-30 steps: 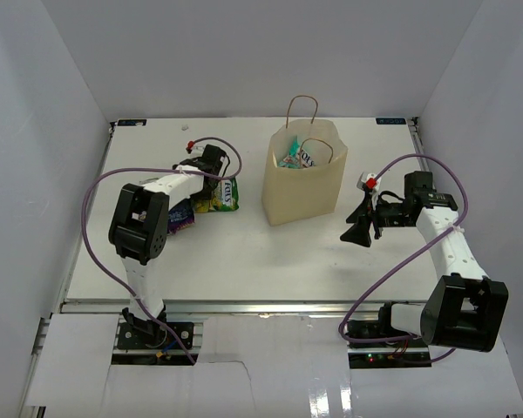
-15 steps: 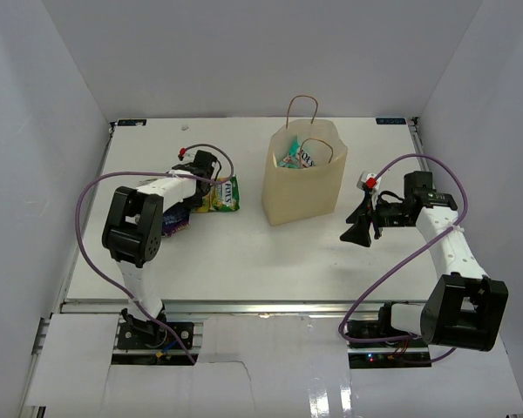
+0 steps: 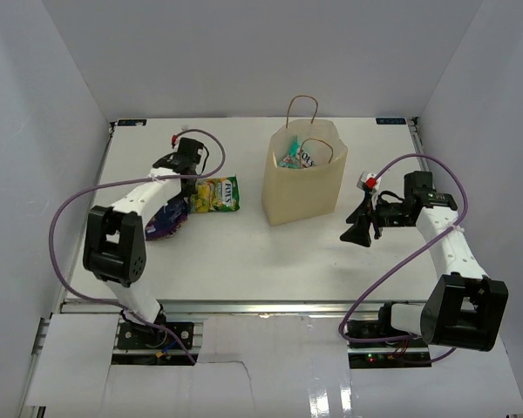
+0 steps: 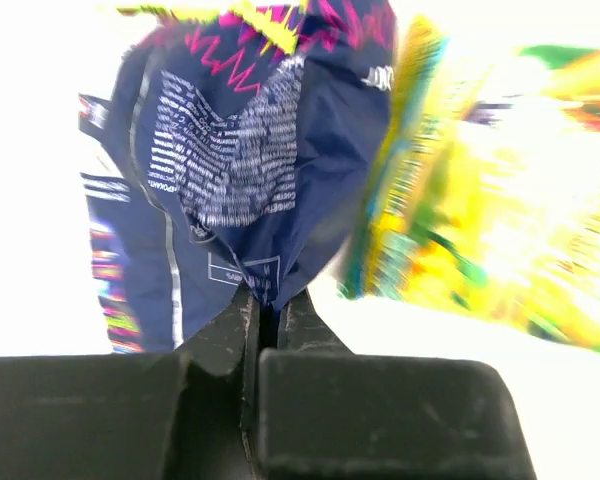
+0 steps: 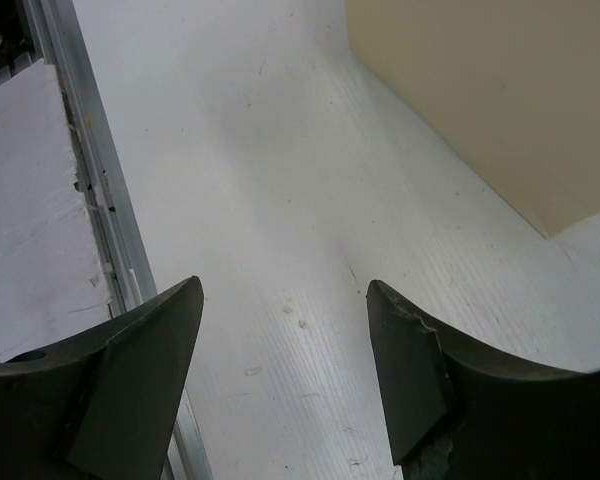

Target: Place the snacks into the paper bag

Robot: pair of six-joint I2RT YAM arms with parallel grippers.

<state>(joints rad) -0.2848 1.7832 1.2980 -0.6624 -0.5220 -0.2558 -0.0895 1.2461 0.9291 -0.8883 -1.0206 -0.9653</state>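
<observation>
We find the left arm (image 3: pixel 139 196) stretched from its base up the table (image 3: pixel 244 252), with its wrist well to the left of the paper bag (image 3: pixel 303 187). The left claw (image 4: pixel 270 310) is pinched fully together on an edge of the dark blue bag (image 4: pixel 245 150). The left wrist view shows the foil caught between the two fingers. Whether that bag is clear of the table we cannot tell.

The green-yellow pack (image 3: pixel 218 194) lies flat between the left arm and the paper bag, just beside the dark blue bag and apart from the paper bag. In the left wrist view it is blurred.

The right arm (image 3: pixel 449 248) is bent on the right of the paper bag. The right claw (image 3: pixel 359 228) points toward the bag's lower right corner, near it but not touching. Its fingers are spread wide and hold nothing.

The paper bag stands upright with its mouth open. A teal packet (image 3: pixel 289 158) and a white packet (image 3: pixel 306 155) lie inside, seen only from overhead. The right wrist view shows only the bag's tan wall and bare table between the fingers. From overhead, the left arm covers much of the dark blue bag and the grip is not visible. Only the left wrist view establishes it.
</observation>
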